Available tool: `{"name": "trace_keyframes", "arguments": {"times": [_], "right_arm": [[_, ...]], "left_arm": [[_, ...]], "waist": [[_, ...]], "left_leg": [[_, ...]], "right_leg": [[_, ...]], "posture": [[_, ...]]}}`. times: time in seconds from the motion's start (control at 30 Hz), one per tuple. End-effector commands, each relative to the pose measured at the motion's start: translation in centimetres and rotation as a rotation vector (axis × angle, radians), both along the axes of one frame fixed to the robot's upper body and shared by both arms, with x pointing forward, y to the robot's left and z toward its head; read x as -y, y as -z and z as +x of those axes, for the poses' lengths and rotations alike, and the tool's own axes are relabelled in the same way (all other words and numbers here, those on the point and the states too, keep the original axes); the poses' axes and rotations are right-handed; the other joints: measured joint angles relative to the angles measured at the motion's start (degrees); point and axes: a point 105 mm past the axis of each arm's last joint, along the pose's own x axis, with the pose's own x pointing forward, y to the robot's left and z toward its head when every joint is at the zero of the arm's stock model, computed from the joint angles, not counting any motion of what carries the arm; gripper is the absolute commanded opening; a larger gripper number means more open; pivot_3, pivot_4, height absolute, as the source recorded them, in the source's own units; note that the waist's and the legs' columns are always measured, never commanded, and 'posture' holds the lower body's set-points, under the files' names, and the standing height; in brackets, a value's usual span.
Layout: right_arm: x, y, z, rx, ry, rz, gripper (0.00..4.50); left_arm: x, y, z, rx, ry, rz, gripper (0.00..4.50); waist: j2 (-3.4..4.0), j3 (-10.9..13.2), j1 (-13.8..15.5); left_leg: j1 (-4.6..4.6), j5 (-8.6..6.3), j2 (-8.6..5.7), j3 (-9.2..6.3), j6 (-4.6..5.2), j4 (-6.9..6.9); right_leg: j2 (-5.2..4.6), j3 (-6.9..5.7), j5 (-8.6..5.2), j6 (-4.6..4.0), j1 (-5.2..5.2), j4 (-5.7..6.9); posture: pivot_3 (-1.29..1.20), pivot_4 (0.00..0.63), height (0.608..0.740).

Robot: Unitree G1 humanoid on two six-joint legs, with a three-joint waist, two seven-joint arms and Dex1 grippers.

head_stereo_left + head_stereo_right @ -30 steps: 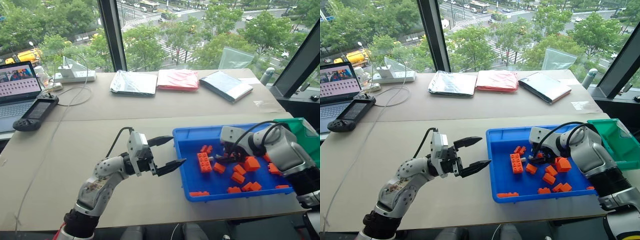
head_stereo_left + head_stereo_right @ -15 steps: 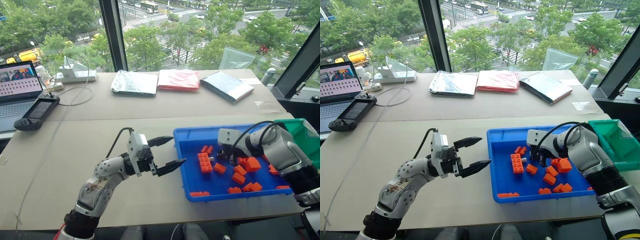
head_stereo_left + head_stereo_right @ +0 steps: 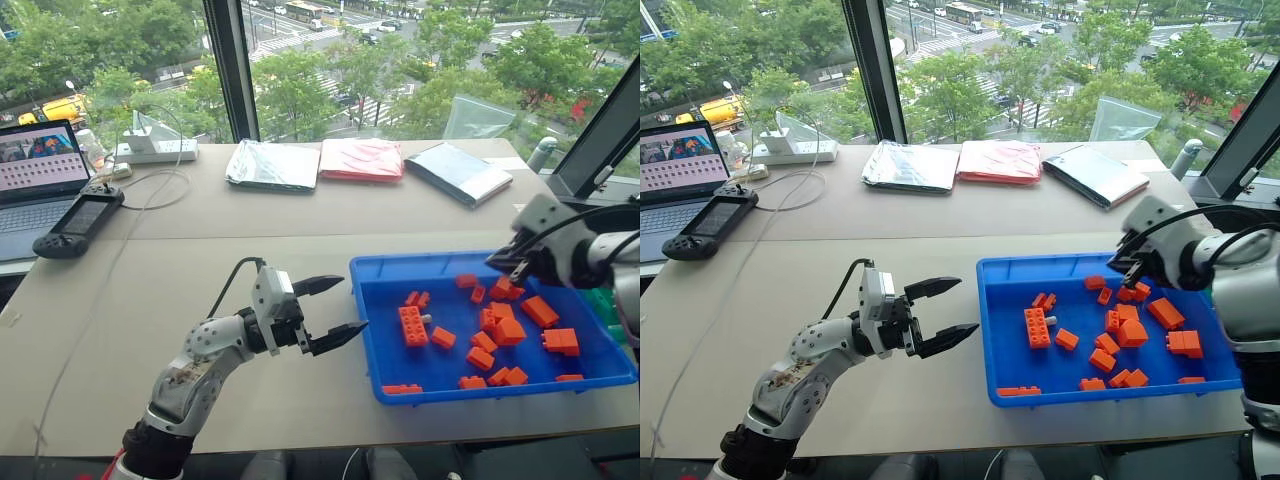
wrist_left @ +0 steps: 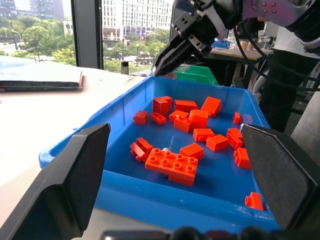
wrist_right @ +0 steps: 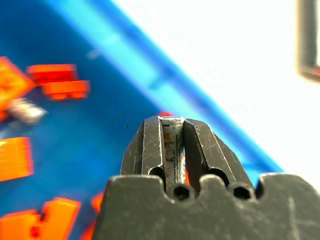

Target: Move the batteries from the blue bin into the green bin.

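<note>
A battery (image 5: 172, 145) is clamped in the right end effector (image 3: 503, 262); left end effector (image 3: 335, 312) is held open at 9 o'clock of blue bin (image 3: 375, 345).

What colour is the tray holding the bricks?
Bright blue; the tray shows best in the left eye view, with orange bricks inside.
</note>
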Motion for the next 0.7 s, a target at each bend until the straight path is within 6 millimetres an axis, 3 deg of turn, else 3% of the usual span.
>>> {"name": "trace_keyframes", "arguments": {"times": [0.03, 0.1, 0.17, 0.2, 0.43, 0.5, 0.6, 0.7], "right_arm": [[3.2, -1.6, -1.9, 0.169, 0.253, 0.045, 0.23], [3.8, -1.5, -2.2, 0.196, 0.305, 0.053, 0.23], [4.2, -0.9, -2.2, 0.201, 0.331, 0.066, 1.23], [4.2, -0.6, -2.2, 0.201, 0.334, 0.076, 1.36], [4.3, -0.3, -2.1, 0.224, 0.346, 0.049, 3.88], [3.1, -1.6, -1.7, 0.272, 0.266, 0.03, 4.47], [-0.9, -1.8, -0.4, 0.236, -0.007, 0.045, 4.47], [-5.9, -1.0, -0.4, 0.126, -0.311, 0.022, 4.47]], "left_arm": [[0.3, -0.8, -0.6, 0.026, 0.024, -0.019, 4.5], [0.3, -0.8, -0.6, 0.026, 0.027, -0.017, 4.5], [0.3, -0.8, -0.6, 0.025, 0.033, -0.014, 4.5], [0.3, -0.8, -0.7, 0.025, 0.036, -0.013, 4.5], [0.4, -0.9, -0.5, 0.033, 0.047, -0.01, 4.5], [0.4, -1.0, -0.4, 0.034, 0.047, -0.011, 4.5], [0.4, -1.0, -0.5, 0.034, 0.049, -0.013, 4.5], [0.5, -1.1, -0.3, 0.033, 0.049, -0.019, 4.5]], "waist": [[0.0, 0.0, -0.02], [0.01, 0.0, -0.17], [0.01, -0.01, -0.27], [0.01, -0.01, -0.29], [0.03, -0.01, -0.55], [0.03, -0.01, -0.57], [0.04, -0.02, -0.65], [0.04, -0.02, -0.76]], "left_leg": [[0.0, 0.0, -0.01, 0.0, 0.0, -0.01], [-0.02, 0.0, -0.02, 0.0, 0.0, 0.0], [-0.03, 0.0, -0.02, 0.02, 0.0, 0.0], [-0.03, 0.0, -0.03, 0.01, 0.01, -0.01], [-0.03, 0.0, -0.01, 0.03, 0.01, -0.01], [-0.03, 0.0, -0.01, 0.03, 0.01, -0.01], [-0.02, 0.0, 0.0, 0.03, 0.01, -0.02], [-0.02, -0.01, 0.06, 0.01, 0.03, -0.04]], "right_leg": [[0.0, 0.0, 0.0, 0.0, 0.0, 0.0], [-0.01, 0.0, 0.0, 0.0, -0.01, 0.0], [-0.02, 0.01, 0.0, 0.0, -0.01, 0.0], [-0.02, 0.01, 0.0, 0.0, -0.01, 0.0], [0.02, 0.01, 0.0, 0.0, 0.0, 0.0], [0.01, 0.02, 0.0, 0.0, 0.0, 0.0], [0.03, 0.02, 0.0, 0.0, 0.0, 0.0], [0.09, 0.02, 0.0, 0.0, 0.0, -0.02]], "posture": [[0.0, 0.15, 0.74], [0.0, 0.15, 0.74], [0.0, 0.15, 0.74], [0.0, 0.15, 0.74], [0.0, 0.15, 0.74], [0.0, 0.15, 0.74], [0.0, 0.15, 0.74], [0.0, 0.15, 0.74]]}}
